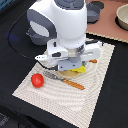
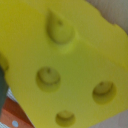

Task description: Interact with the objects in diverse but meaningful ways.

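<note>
Striped placemat (image 1: pixel 60 97): cheese wedge (image 1: pixel 79 70) directly beneath gripper (image 1: pixel 74 65); jaw opening hidden, cannot tell.

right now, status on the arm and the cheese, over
Gripper low over the cheese, jaws hidden. Cheese fills wrist view, on the mat. Tomato and knife beside it, apart.

pincer hidden by arm, cheese wedge (image 2: pixel 65 65) blurred, cropped

Smooth matt plastic cheese wedge (image 2: pixel 65 65); glossy red tomato (image 1: pixel 37 80); ribbed woven placemat (image 1: pixel 55 102).
</note>
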